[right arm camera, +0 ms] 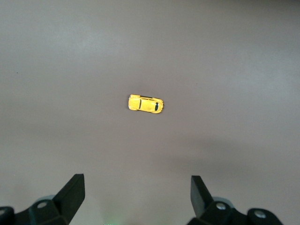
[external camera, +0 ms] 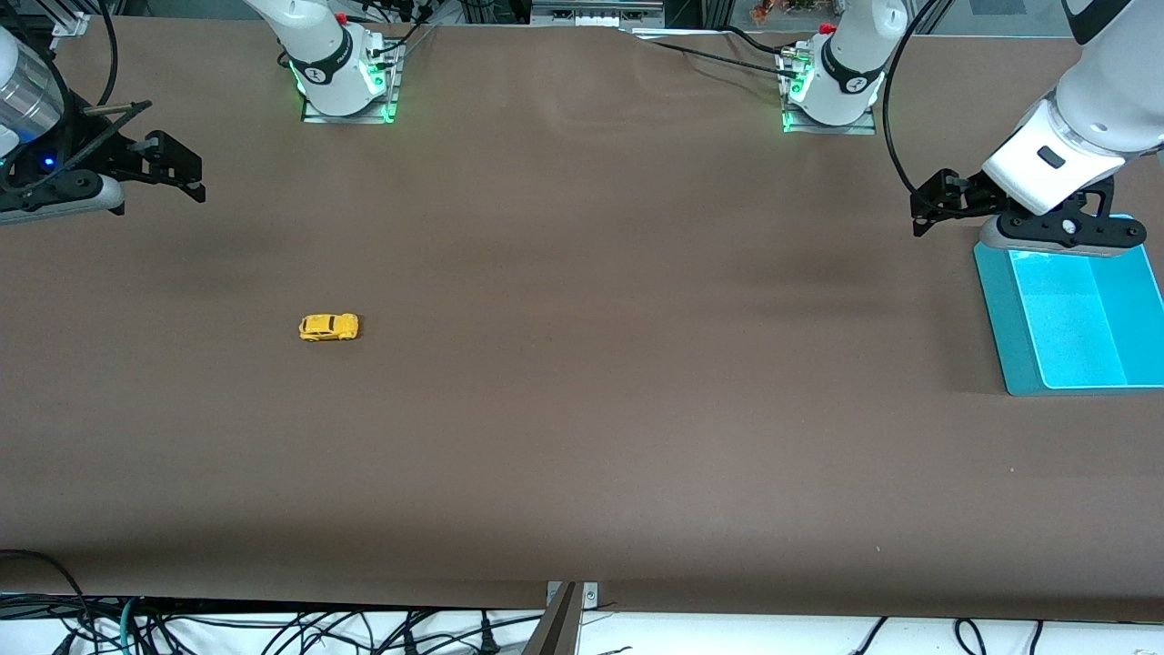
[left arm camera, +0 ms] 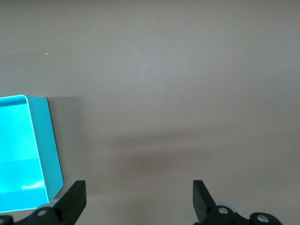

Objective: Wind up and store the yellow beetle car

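Note:
The yellow beetle car (external camera: pixel 328 327) stands on its wheels on the brown table, toward the right arm's end. It also shows in the right wrist view (right arm camera: pixel 146 103). My right gripper (external camera: pixel 177 173) hovers open and empty above the table near that end, well apart from the car; its jaws (right arm camera: pixel 137 192) frame bare table with the car ahead of them. My left gripper (external camera: pixel 929 202) hovers open and empty beside the farther corner of a teal bin (external camera: pixel 1005 327); its jaws (left arm camera: pixel 139 197) show nothing between them.
The teal bin is open-topped with nothing in it and stands at the left arm's end of the table; its wall shows in the left wrist view (left arm camera: pixel 52 154). Both arm bases (external camera: pixel 341 82) stand along the table's edge farthest from the front camera. Cables hang below the nearest edge.

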`<state>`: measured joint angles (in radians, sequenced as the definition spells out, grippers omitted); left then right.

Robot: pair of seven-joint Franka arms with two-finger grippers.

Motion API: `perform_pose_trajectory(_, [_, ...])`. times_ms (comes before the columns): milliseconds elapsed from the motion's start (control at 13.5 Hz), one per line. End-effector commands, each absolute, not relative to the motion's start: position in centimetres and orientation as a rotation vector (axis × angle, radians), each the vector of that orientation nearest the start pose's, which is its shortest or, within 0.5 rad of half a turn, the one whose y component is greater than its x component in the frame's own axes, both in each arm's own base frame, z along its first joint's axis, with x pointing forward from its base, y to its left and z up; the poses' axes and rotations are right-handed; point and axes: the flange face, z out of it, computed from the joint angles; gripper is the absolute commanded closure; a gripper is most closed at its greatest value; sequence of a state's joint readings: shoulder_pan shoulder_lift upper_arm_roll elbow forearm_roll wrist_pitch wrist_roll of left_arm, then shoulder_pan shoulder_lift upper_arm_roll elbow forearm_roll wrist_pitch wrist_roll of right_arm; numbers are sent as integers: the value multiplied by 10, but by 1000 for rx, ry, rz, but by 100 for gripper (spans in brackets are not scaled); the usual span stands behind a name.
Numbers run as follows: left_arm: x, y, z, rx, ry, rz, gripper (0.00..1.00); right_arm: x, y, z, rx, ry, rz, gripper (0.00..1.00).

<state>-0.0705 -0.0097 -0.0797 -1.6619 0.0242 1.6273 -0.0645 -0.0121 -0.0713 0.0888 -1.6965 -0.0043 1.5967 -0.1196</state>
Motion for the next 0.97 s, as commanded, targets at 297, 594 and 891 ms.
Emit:
perform_pose_trajectory(297, [550, -84, 599, -3129, 125, 34, 0, 529, 42, 610, -3142, -280, 97, 0])
perform_pose_trajectory(594, [550, -86, 598, -3127, 130, 37, 0, 528, 37, 604, -3128, -252, 118, 0])
perform_pose_trajectory(891, [550, -86, 598, -3129, 130, 37, 0, 529, 36, 603, -3127, -257, 121, 0])
